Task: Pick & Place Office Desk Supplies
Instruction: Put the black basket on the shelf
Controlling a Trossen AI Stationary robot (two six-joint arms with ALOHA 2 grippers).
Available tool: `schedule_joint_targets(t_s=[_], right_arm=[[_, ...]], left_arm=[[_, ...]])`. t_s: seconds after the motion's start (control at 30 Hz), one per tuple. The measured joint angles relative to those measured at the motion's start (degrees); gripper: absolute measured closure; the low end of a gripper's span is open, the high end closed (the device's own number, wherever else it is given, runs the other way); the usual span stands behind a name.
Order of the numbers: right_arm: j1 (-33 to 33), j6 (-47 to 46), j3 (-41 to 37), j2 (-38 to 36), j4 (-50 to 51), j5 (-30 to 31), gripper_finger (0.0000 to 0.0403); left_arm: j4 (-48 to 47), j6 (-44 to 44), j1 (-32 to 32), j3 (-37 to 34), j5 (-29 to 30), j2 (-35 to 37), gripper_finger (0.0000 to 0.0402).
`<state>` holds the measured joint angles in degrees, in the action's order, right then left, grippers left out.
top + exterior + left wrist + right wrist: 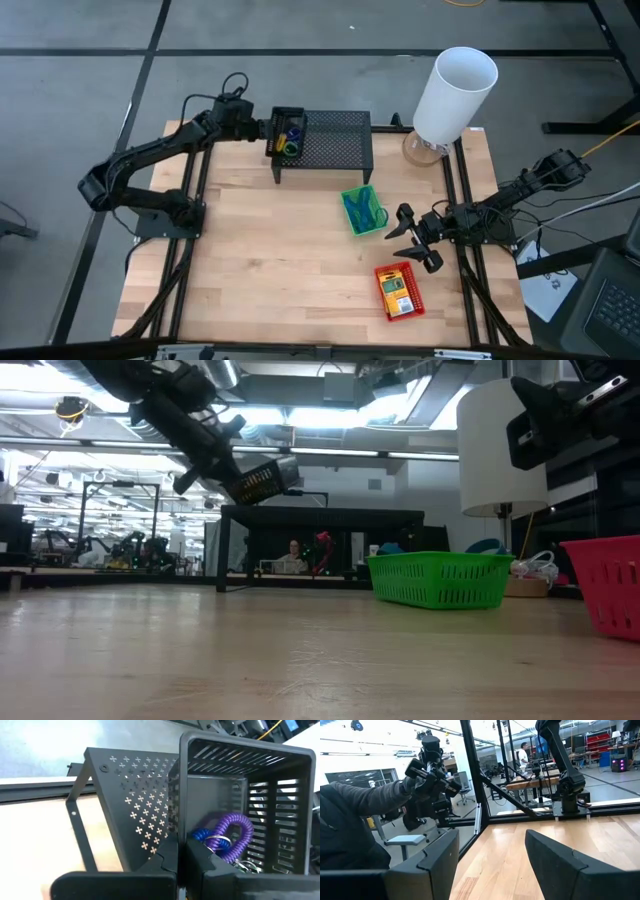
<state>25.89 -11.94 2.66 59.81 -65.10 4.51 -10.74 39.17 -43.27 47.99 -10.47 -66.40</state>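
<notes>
My left gripper is shut on the black basket at the left end of the black mesh stand. Purple and blue rings lie inside that basket. The green basket with blue band loops stands on the table's middle right. The red basket with yellow-and-green packs sits near the front right. My right gripper hovers open between the green and red baskets and touches nothing. My left gripper holds the black basket by the wall nearest the arm, one finger inside and one outside. The fingers slope down from the table's left. The basket is tilted and looks lifted just above the stand's top.
A tall white cylinder stands on a round base at the table's far right, next to the stand. Black frame rails run along both table sides. Bare wood lies across the middle and near left.
</notes>
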Motion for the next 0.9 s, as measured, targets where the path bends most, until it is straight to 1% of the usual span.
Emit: schedule_joint_targets(t_s=[0.3,0.5,0.9], right_arm=[[0.01,0.0,0.0,0.02,0.0,-0.02,0.0174],[0.02,0.0,0.0,0.02,0.0,-0.02,0.0174],[0.0,-0.35,0.0,0.01,0.0,-0.02,0.0174]], left_arm=[[1.22,2.28,-0.37,0.0,-0.25,-0.15,0.0395],[2.71,3.12,-0.37,0.0,-2.69,-0.15,0.0384],[2.47,4.98,-0.35,0.0,-2.37,-0.15,0.0382]])
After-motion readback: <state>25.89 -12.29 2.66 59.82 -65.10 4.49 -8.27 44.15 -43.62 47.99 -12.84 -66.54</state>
